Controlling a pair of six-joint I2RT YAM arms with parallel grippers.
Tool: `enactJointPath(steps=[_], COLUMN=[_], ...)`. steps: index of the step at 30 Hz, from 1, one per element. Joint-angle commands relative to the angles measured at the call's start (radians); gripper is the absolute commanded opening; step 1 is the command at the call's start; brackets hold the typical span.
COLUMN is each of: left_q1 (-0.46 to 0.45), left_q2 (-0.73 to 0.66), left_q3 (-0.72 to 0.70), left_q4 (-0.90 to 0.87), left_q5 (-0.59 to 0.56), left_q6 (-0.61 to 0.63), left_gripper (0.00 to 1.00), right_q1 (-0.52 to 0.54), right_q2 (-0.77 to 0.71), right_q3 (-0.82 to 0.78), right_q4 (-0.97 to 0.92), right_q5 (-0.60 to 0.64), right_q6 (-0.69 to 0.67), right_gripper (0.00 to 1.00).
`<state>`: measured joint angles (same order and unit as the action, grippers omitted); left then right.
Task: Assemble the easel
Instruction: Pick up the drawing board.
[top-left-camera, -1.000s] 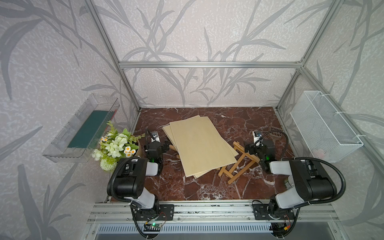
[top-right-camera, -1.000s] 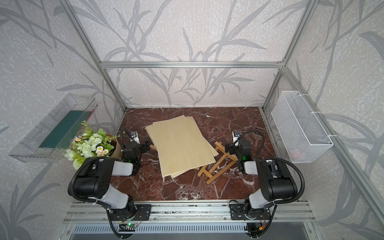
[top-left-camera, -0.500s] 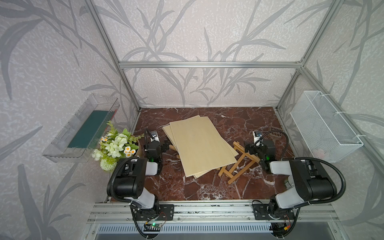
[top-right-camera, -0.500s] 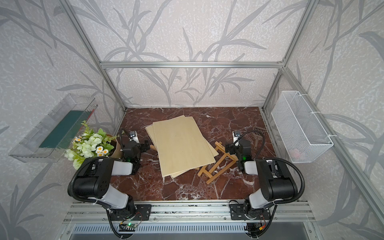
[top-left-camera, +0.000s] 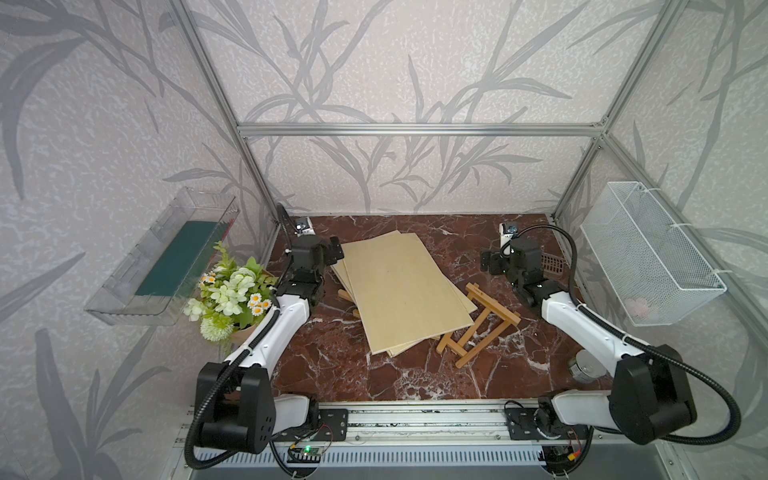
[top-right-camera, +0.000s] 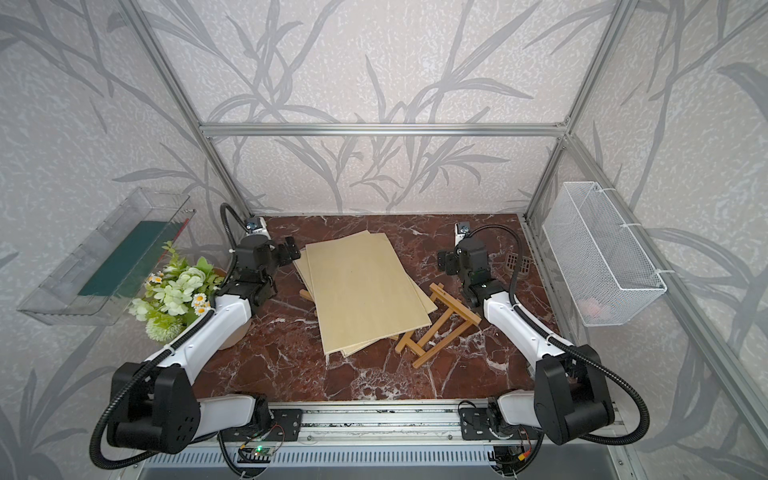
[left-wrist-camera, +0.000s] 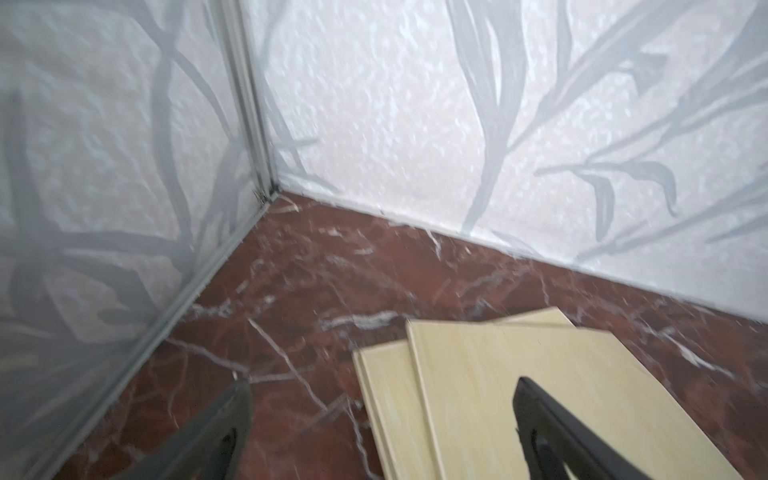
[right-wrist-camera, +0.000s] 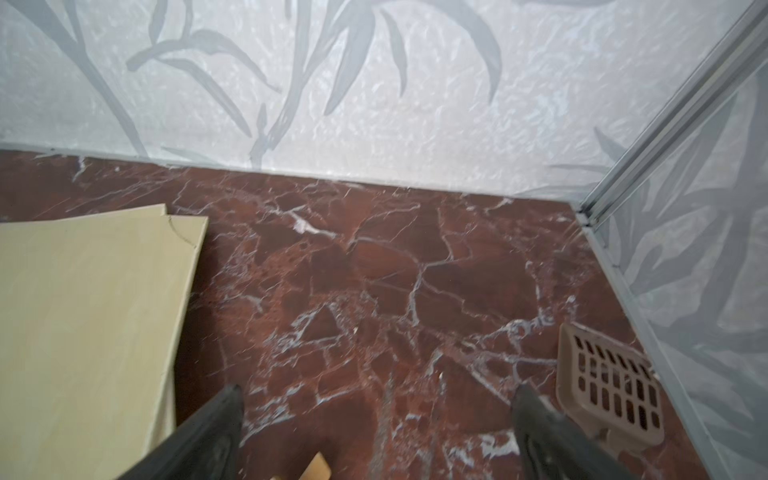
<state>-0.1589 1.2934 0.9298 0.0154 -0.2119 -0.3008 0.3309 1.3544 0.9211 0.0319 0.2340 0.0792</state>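
While the left gripper (left-wrist-camera: 382, 388) hangs wide open and empty over the plywood boards' (top-left-camera: 399, 291) far left corner, the right gripper (right-wrist-camera: 379, 391) hangs likewise open and empty toward the tabletop's (top-left-camera: 332, 365) far right corner. The wooden easel (top-left-camera: 478, 324) lies flat right of centre, partly under the boards.

The boards (top-left-camera: 399, 291) cover part of my easel (top-left-camera: 492, 303); a wooden end (top-left-camera: 344, 296) shows from under them. My right arm (top-left-camera: 582, 322) hides part of a can (top-left-camera: 586, 365). The pink item (top-left-camera: 638, 307) in the basket (top-left-camera: 648, 249) is too small to identify.
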Motion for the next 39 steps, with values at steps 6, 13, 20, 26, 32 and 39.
enactJointPath(steps=[6,13,20,26,32,39], left_q1=[-0.091,-0.091,-0.092,-0.097,-0.103,-0.102], left_q2=[0.055,0.086,0.142,0.143,0.114,0.11], left_q3=[0.063,0.061,0.122,0.115,0.129,0.146], left_q4=[-0.517,-0.525,-0.663,-0.645,-0.67,-0.73], left_q5=[0.113,0.22,0.293,0.415,0.489,0.583], left_q6=[-0.327,-0.398,-0.396,-0.444,-0.433,-0.375], left_gripper=[0.99,0.95,0.93,0.86,0.84,0.84], right_q1=[0.136,0.155,0.163,0.172,0.172,0.176], right_q2=[0.157,0.259,0.347,0.426,0.506,0.522], right_q3=[0.267,0.359,0.441,0.449,0.476,0.449], right_q4=[-0.443,-0.491,-0.551,-0.554,-0.56,-0.522], right_q5=[-0.144,-0.257,-0.321,-0.336,-0.418,-0.481], right_q6=[0.063,0.145,0.211,0.265,0.302,0.334], right_gripper=[0.97,0.97,0.94,0.93,0.93,0.9])
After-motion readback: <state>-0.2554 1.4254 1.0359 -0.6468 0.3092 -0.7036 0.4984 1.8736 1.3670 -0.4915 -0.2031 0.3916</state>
